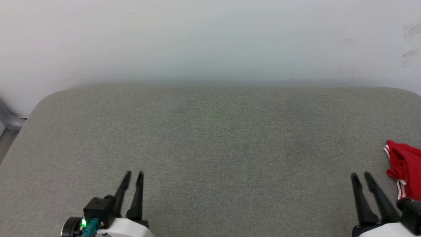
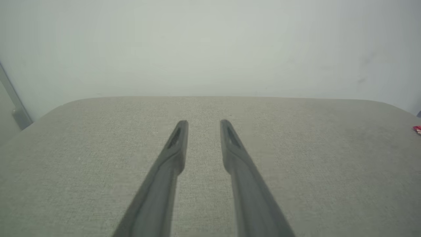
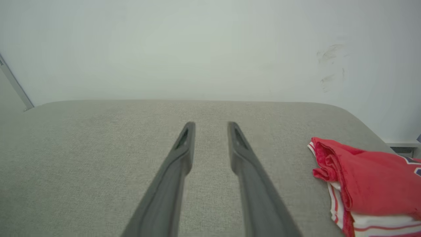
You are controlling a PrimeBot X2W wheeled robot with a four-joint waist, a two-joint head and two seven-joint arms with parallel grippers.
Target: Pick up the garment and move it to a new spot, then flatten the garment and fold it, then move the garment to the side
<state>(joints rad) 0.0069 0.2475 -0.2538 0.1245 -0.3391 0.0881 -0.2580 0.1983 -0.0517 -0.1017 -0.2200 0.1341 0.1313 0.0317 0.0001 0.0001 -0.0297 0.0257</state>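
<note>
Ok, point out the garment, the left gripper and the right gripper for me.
garment (image 3: 371, 177): right wrist view, red body fabric.
left gripper (image 1: 134, 172): head view, midway between fingertips.
right gripper (image 1: 360, 174): head view, midway between fingertips.

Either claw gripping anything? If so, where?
Nothing held: left claw and right claw are open and empty; the red-and-white jersey garment lies apart on the grey fabric surface.

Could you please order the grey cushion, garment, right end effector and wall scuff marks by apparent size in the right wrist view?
1. Grey cushion.
2. Garment and right end effector: similar, unranked, since the end effector is nearest the camera.
3. Wall scuff marks.
</note>
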